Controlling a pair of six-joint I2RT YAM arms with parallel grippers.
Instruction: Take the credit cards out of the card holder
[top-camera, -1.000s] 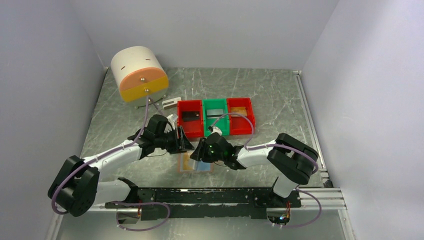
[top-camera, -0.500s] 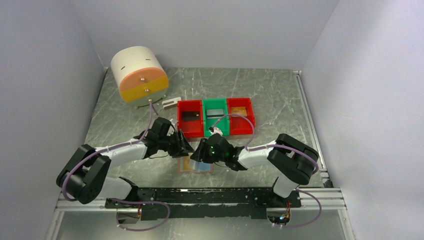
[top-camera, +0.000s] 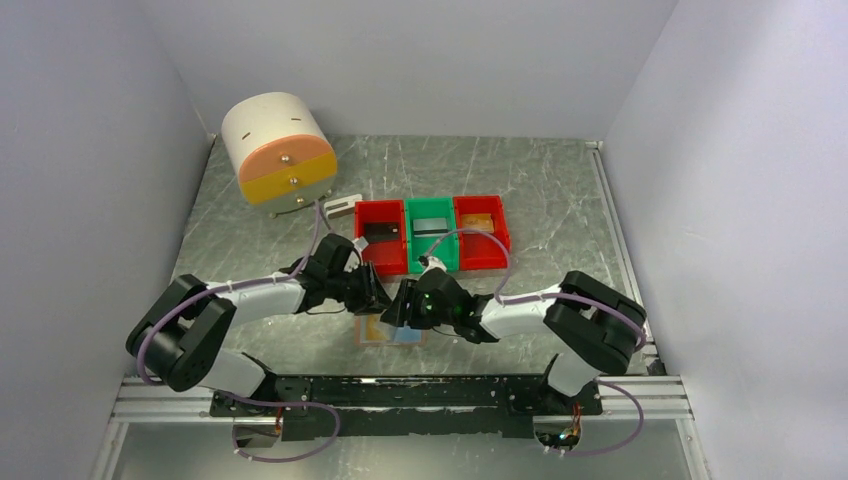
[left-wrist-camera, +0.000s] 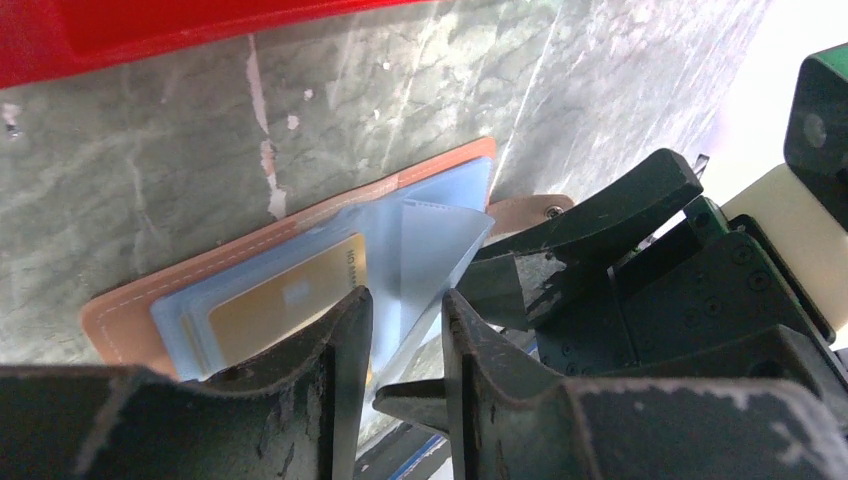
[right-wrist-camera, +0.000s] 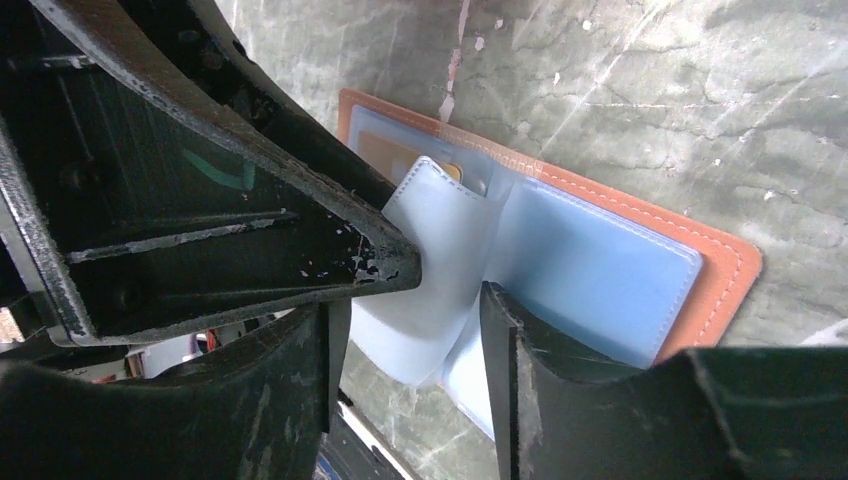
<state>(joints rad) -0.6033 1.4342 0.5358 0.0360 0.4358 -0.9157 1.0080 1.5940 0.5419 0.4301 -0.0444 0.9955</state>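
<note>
Crouching over card holder (left-wrist-camera: 130, 315), L gripper (left-wrist-camera: 405, 300) & R gripper (right-wrist-camera: 410, 305) part-spread, prob. straddling pocket flap (right-wrist-camera: 430, 250).

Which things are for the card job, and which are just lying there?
For the job: card holder, gold card in its pocket, left claw, right claw.
Lying about: red bins, green bin, round white-and-orange drum, small grey-white block.
</note>
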